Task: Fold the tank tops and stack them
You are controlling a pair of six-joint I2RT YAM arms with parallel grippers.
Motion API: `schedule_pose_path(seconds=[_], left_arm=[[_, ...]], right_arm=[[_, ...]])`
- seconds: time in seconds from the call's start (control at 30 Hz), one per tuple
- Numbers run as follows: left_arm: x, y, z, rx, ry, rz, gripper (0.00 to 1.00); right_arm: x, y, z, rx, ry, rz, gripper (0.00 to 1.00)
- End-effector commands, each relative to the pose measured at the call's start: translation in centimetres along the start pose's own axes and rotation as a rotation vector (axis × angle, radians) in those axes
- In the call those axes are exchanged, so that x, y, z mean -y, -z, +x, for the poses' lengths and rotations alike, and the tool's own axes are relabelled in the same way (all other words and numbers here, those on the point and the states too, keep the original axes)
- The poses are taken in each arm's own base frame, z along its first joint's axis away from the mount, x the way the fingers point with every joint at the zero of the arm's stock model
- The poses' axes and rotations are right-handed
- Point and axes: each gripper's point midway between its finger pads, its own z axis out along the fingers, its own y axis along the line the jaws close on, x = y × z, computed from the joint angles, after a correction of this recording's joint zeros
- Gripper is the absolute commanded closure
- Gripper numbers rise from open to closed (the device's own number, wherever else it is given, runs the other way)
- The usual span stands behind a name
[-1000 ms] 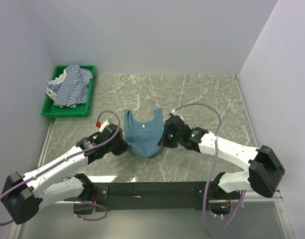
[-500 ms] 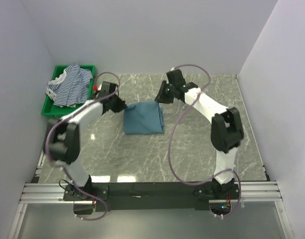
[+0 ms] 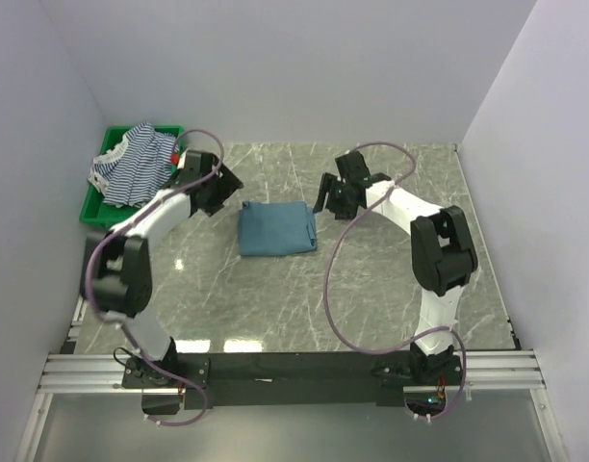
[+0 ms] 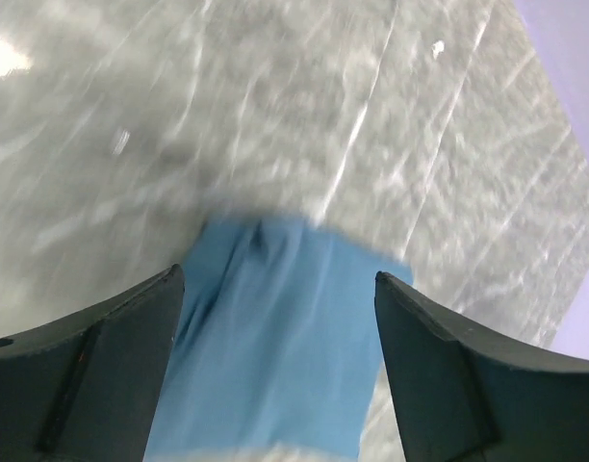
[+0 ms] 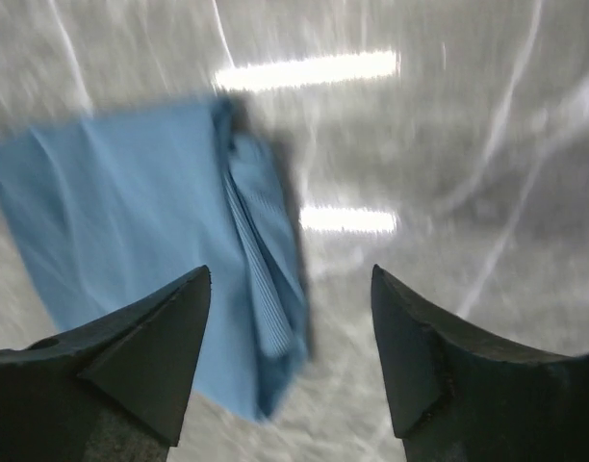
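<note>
So, where does the teal tank top (image 3: 275, 228) lie right now?

Flat on the marble table (image 3: 391, 279), a little beyond its middle, folded to a neat rectangle whose long side runs left to right, across the arms.

And the grippers?

One at each far corner: the left gripper (image 3: 220, 192) hangs just off the far left corner, the right gripper (image 3: 328, 199) just off the far right one, so the cloth sits between them.

Holding any of it?

No. In both wrist views the jaws stand wide apart with nothing between them, and the blue cloth lies on the table below. I'd judge this top done.

What does the next move turn on, then?

On where the other tops are. The striped tank tops (image 3: 136, 159) are heaped in the green bin (image 3: 131, 218) at the table's far left corner, well apart from the teal one; I can't tell where one striped top ends and the next begins.

Which arm is nearer?

The left, plainly: its gripper is between the bin and the teal top, close to the bin's right wall. The right gripper is on the other side of the folded cloth and would have to reach across it. I'd expect the left arm to fetch the next top, taking care to pinch only one garment from that heap
</note>
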Motion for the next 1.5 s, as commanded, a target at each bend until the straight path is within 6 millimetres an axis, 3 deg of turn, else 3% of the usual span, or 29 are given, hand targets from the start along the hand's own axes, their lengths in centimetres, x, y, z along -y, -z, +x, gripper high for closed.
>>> schedule_pose_path(seconds=[0.0,0.03,0.07,0.17,0.2,0.23,0.3,0.5,0.7,0.97,1.0,1.03,1.1,1.13,1.27,1.47], left_arm=[[-2.0,3.8,2.1,0.035,-0.02,-0.031,0.15],[-1.3,5.0,2.8,0.043,-0.024,0.003,0.16],[-3.0,5.0,4.6,0.014,-0.032,-0.02,0.16],[-3.0,6.4,7.4,-0.023,-0.028,0.033,0.16],[-4.5,6.4,9.0,-0.052,-0.029,0.015,0.16],[-4.1,7.2,9.8,-0.062,-0.036,0.045,0.16],[-5.5,7.5,11.3,-0.083,-0.048,0.031,0.16],[-7.2,9.5,13.1,-0.114,-0.056,0.061,0.16],[-7.2,11.6,13.2,-0.117,-0.063,0.102,0.17],[-6.3,14.8,13.2,-0.13,-0.087,0.19,0.19],[-6.3,15.0,13.2,-0.129,-0.09,0.193,0.19],[-6.0,15.6,13.1,-0.128,-0.094,0.216,0.19],[-5.8,16.2,13.1,-0.131,-0.108,0.234,0.19],[-5.7,16.4,13.1,-0.133,-0.111,0.245,0.2],[-5.3,17.3,13.8,-0.165,-0.135,0.289,0.2],[-5.1,18.6,14.0,-0.178,-0.186,0.333,0.2]], right_arm=[[-1.3,2.0,0.4,0.064,0.079,-0.072,0.24],[-1.1,1.5,1.6,0.044,0.093,-0.083,0.23],[-1.1,1.1,2.2,0.035,0.102,-0.087,0.22],[-1.7,0.4,3.0,0.023,0.107,-0.125,0.21],[-1.7,0.0,3.4,0.013,0.106,-0.128,0.21],[-1.7,-0.3,3.7,0.006,0.107,-0.13,0.2],[-2.0,-0.7,3.9,0.008,0.104,-0.152,0.2],[-2.6,-1.8,4.7,-0.007,0.09,-0.179,0.2],[-2.9,-2.7,6.4,-0.028,0.114,-0.128,0.22],[-1.9,-3.5,8.5,-0.077,0.141,-0.038,0.45],[-1.6,-3.4,8.6,-0.078,0.139,-0.026,0.52],[-1.0,-3.4,9.0,-0.094,0.137,-0.001,0.75],[-0.1,-3.2,9.1,-0.089,0.144,0.042,0.85],[0.3,-3.0,9.3,-0.093,0.146,0.063,0.98],[2.7,-1.3,8.8,-0.069,0.156,0.169,1.0],[8.1,2.1,8.3,-0.038,0.101,0.308,1.0]])
